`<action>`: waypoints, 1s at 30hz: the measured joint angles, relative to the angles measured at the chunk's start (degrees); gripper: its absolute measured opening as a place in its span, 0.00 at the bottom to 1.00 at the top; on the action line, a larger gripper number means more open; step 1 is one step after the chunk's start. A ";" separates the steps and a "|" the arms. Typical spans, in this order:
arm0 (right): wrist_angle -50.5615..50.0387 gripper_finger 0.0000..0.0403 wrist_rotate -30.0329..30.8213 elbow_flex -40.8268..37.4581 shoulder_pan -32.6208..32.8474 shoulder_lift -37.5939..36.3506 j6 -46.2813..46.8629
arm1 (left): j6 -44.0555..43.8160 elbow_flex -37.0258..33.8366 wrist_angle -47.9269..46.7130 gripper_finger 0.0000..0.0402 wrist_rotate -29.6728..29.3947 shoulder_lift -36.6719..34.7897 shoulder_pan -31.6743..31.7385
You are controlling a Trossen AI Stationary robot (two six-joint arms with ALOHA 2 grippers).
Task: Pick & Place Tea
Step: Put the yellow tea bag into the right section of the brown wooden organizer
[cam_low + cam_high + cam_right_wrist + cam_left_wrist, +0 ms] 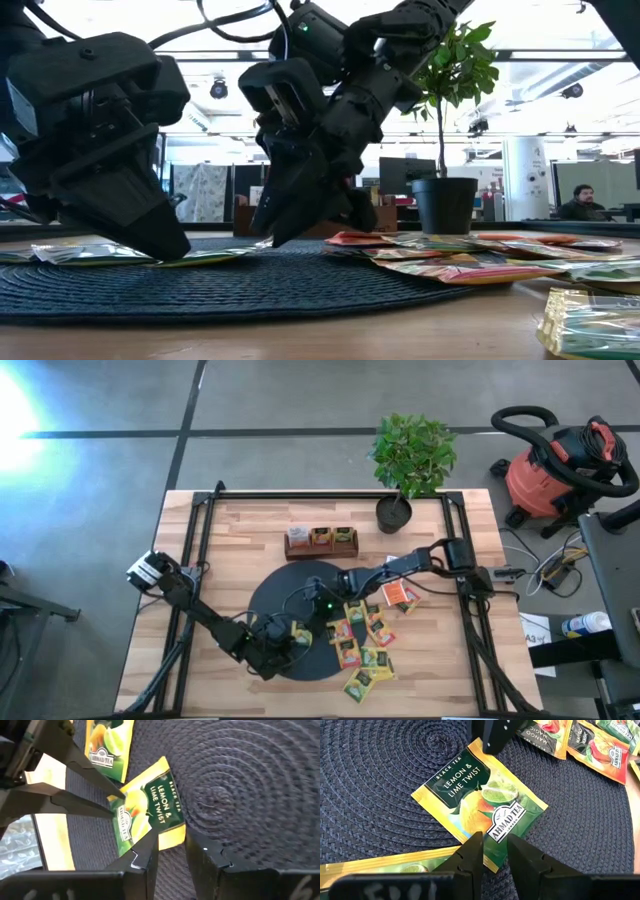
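Flat on black mat [380, 780]: lemon-lime sachet [480, 807], corner-on, under left gripper [494, 851] and right gripper [170, 842], both narrow.

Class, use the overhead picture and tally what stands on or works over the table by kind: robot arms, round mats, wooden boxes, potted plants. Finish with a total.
Robot arms: 2 (left arm, right arm)
Round black mat: 1
Wooden box: 1
Potted plant: 1
Total: 5
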 joint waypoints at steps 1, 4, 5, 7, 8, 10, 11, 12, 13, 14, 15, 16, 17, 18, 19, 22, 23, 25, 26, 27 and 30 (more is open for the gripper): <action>0.55 0.23 -0.04 0.00 0.11 0.21 0.02 | 0.00 0.00 0.11 0.22 0.00 0.00 0.14; 2.70 0.23 -0.73 -0.02 0.39 0.90 0.06 | 0.00 -0.02 0.28 0.22 0.07 0.00 0.57; 3.47 0.23 -1.17 -0.06 0.46 1.02 0.06 | 0.00 -0.02 0.32 0.22 0.07 0.00 0.66; 4.59 0.23 -1.36 -0.07 0.64 1.09 0.05 | 0.00 -0.02 0.40 0.22 0.11 0.00 0.86; 5.02 0.23 -1.47 -0.07 0.65 1.08 0.04 | 0.00 -0.02 0.43 0.22 0.11 0.00 0.88; 5.28 0.23 -1.69 -0.07 0.65 1.07 0.02 | 0.02 -0.02 0.45 0.22 0.09 0.00 0.88; 5.25 0.23 -1.72 -0.07 0.65 1.07 -0.03 | 0.02 -0.02 0.48 0.22 0.08 0.00 0.88; 5.19 0.23 -1.72 -0.07 0.65 1.06 -0.10 | 0.00 -0.02 0.49 0.22 0.07 0.00 0.88; 5.19 0.22 -1.72 -0.07 0.65 1.04 -0.25 | 0.02 -0.02 0.50 0.22 0.06 0.00 0.90; 5.19 0.22 -1.72 -0.07 0.65 1.00 -0.37 | 0.02 -0.02 0.50 0.22 0.04 0.00 0.90; 5.19 0.21 -1.72 -0.07 0.65 0.98 -0.44 | 0.02 -0.02 0.52 0.22 0.04 0.00 0.90; 5.13 0.20 -1.68 -0.07 0.65 0.94 -0.46 | 0.02 -0.02 0.64 0.22 0.03 0.00 0.90; 4.98 0.19 -1.48 -0.07 0.65 0.94 -0.52 | 0.02 -0.02 0.69 0.22 0.02 -0.02 0.90; 4.78 0.17 -1.18 -0.07 0.65 0.94 -0.67 | 0.04 0.06 0.66 0.22 0.02 -0.07 0.90; 4.57 0.15 -1.02 -0.07 0.67 0.94 -0.74 | 0.07 0.24 0.61 0.22 0.04 -0.09 0.90; 3.28 0.10 -0.29 -0.04 0.71 0.91 -1.89 | 0.13 0.95 0.63 0.22 -0.09 -0.40 0.85; 2.65 0.08 0.06 -0.04 0.74 0.91 -2.42 | 0.16 1.11 0.72 0.22 -0.15 -0.65 0.82; 1.80 0.04 0.37 -0.04 0.74 0.91 -3.34 | 0.75 1.31 0.74 0.22 -0.21 -1.25 0.77; 1.65 0.03 0.48 -0.04 0.74 0.91 -3.55 | 1.34 1.33 0.71 0.22 -0.37 -1.50 0.77; 1.65 0.03 0.58 -0.04 0.74 0.89 -3.67 | 1.88 1.34 0.61 0.22 -0.58 -1.76 0.77; 1.48 0.02 1.49 -0.04 0.73 0.72 -4.04 | 2.89 1.69 0.29 0.22 -1.02 -2.39 0.75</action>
